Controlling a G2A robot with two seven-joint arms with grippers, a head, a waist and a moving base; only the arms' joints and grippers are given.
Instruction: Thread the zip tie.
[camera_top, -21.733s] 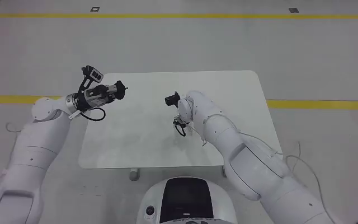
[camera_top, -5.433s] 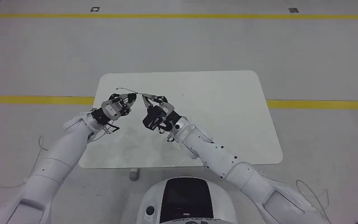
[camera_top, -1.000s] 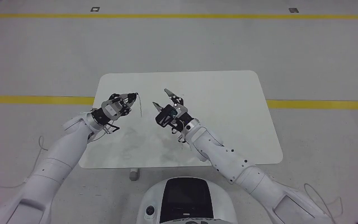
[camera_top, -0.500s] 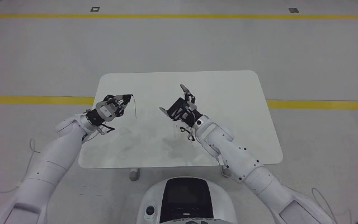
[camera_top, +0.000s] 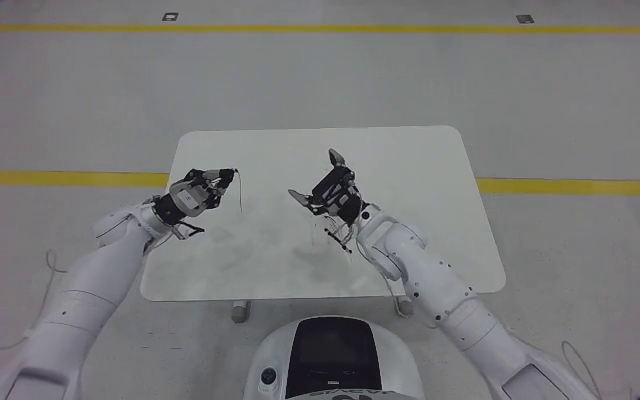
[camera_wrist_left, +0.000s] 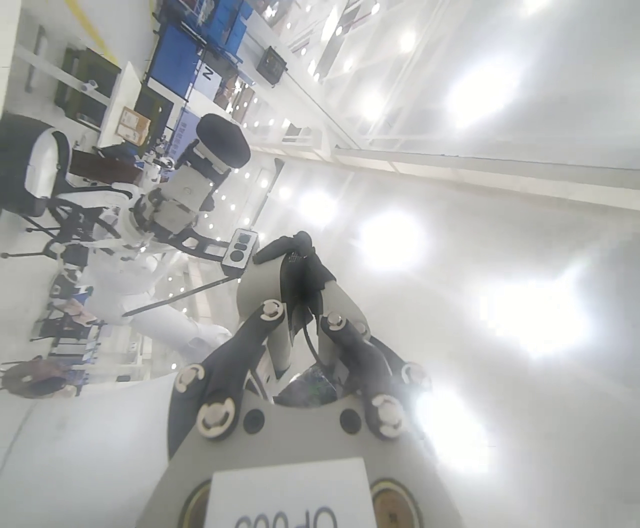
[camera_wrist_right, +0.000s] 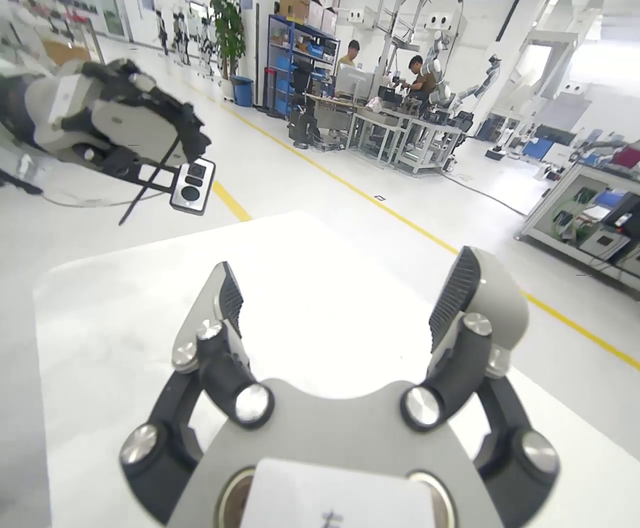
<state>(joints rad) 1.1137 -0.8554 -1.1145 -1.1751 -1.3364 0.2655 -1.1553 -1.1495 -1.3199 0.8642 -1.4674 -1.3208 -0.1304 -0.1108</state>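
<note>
Grey floor (camera_top: 300, 80), yellow line (camera_top: 540, 185), white table (camera_top: 420, 200).

Top view: left gripper (camera_top: 218, 180) is near the table's left edge, pinched on the zip tie (camera_top: 241, 190). The tie is held in the air. Right gripper (camera_top: 313, 175) sits mid-table, well apart from the tie, with its jaws spread wide and nothing between them.

Right wrist view adds the tie's straight tail slanting down from the left gripper's fingertips.

Left wrist view shows those fingertips pressed together on the tie.

Earlier both grippers met at the tie; since then the right one has let go and drawn away.
</note>
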